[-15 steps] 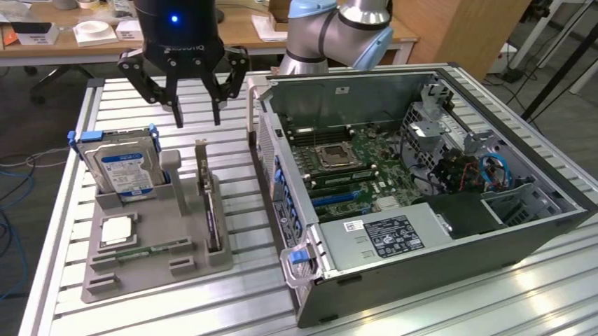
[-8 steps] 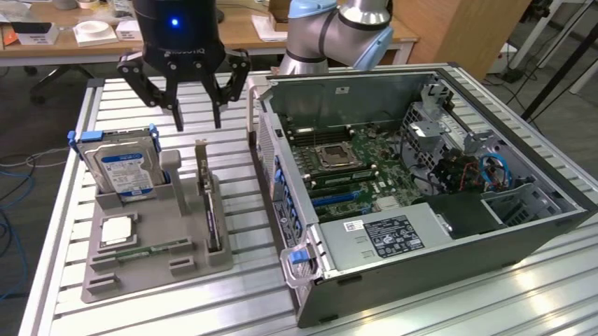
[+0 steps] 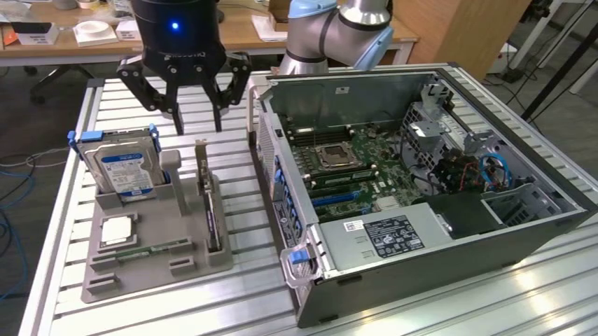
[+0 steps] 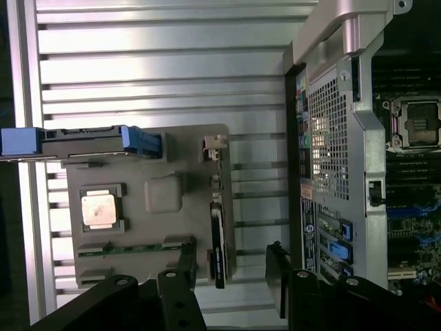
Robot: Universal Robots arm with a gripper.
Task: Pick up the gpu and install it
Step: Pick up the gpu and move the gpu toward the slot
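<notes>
Nearest the exterior camera sits the open computer case (image 3: 393,280), just beside the grey parts holder (image 3: 140,283). Your gripper (image 3: 198,127) hangs above the holder's far end with its jaws spread wide and nothing between them.

You have not lifted the gpu (image 3: 210,210) yet. It stands on edge in the holder's slot on the side next to the case, with its metal bracket at the far end. By my reading, both the pick and the install are left to do, and the blue card slot (image 3: 337,199) on the board beyond the holder looks unoccupied.

From the exterior view you get the height: a clear gap between the fingertips and the card. From the wrist view you get the alignment: looking down on the holder, the card's thin edge runs between the two fingers (image 4: 277,276).
</notes>
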